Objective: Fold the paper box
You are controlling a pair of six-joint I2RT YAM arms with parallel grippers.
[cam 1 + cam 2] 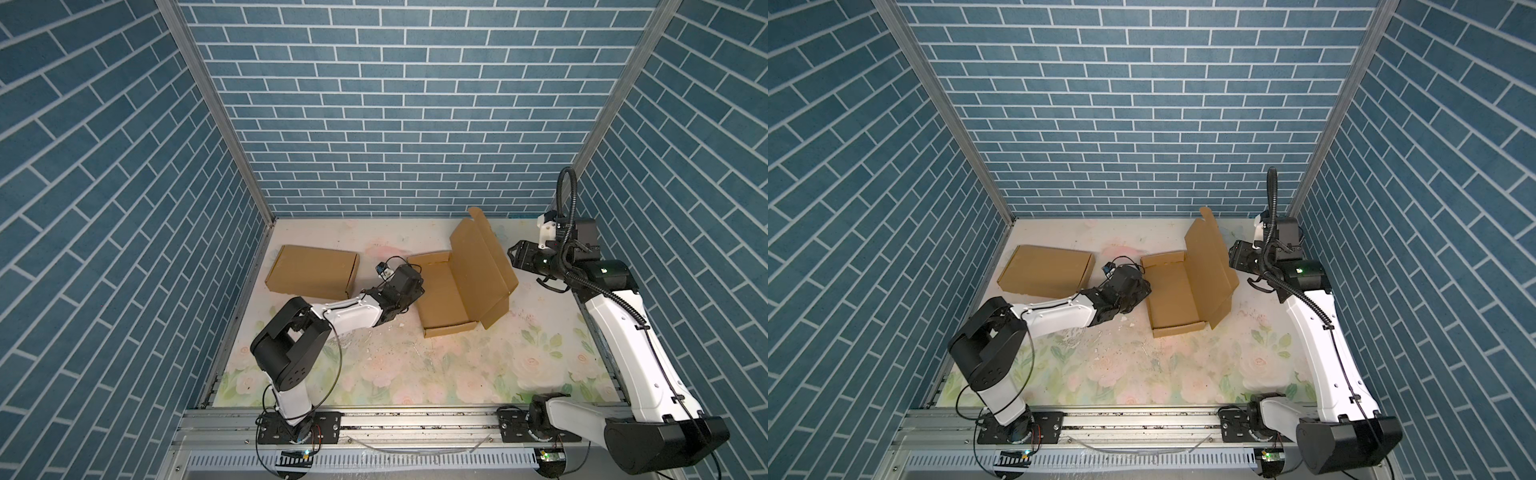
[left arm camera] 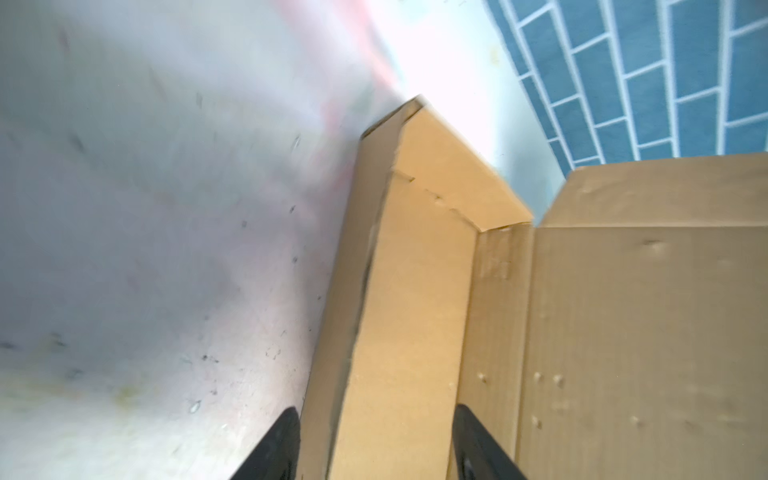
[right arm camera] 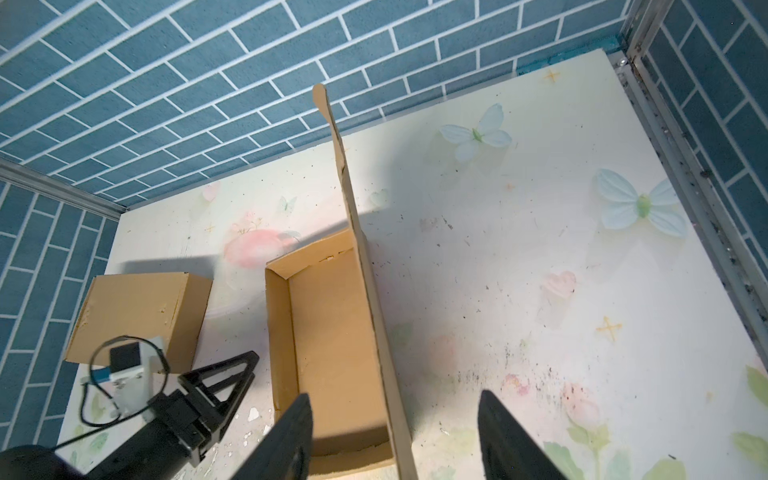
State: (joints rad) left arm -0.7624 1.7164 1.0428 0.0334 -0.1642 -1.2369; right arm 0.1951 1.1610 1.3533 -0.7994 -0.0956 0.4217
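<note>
- Where the two pincers face each other, the paper box [image 1: 436,291] sits open on the flowered table [image 1: 415,365], directly between the left pincer [image 2: 376,411] and the right pincer [image 3: 395,395].
- The left pincer's jaws stand well parted. One of its fingers [image 2: 278,449] is outside the box's side wall [image 2: 399,311] and the other is inside it. The wall runs away from the pincer between them, and I see no grip on it.
- The right pincer's jaws are also wide apart and hold nothing.
- In the right wrist view the box's lid [image 3: 365,291] stands upright and edge-on, straight ahead of that pincer and framed between its fingers, touching neither.
- In both top views the right pincer's tip is just beside the lid's outer face.
- The tray floor lies beyond the lid from the right pincer and reaches across to the left pincer.
- A second, closed cardboard box [image 1: 311,272] lies flat behind the left pincer, away from the open box.
</note>
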